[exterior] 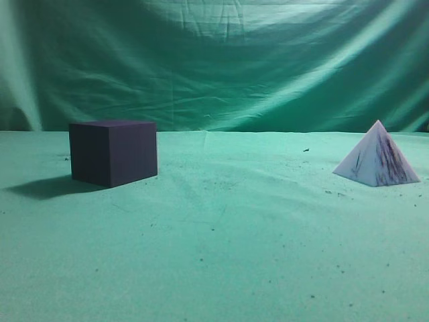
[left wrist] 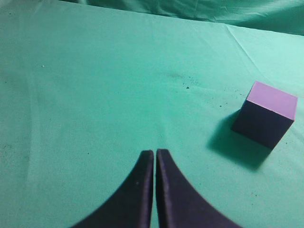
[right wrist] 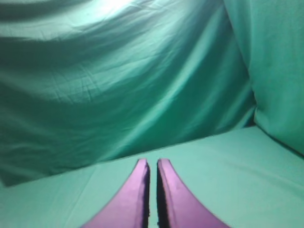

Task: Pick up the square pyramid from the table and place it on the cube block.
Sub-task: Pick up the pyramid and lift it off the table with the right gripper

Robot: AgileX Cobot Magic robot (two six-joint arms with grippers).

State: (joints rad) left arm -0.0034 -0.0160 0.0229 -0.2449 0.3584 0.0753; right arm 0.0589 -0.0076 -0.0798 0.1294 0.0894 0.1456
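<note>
The square pyramid, white with dark marbled streaks, stands upright on the table at the right in the exterior view. The cube block, dark purple-black, stands at the left. The cube also shows in the left wrist view, to the right of and beyond my left gripper, which is shut and empty above bare cloth. My right gripper is shut and empty, facing the backdrop; the pyramid is out of its view. Neither gripper shows in the exterior view.
A wrinkled green backdrop curtain hangs behind the table and folds round on the right in the right wrist view. Small dark specks dot the cloth between cube and pyramid.
</note>
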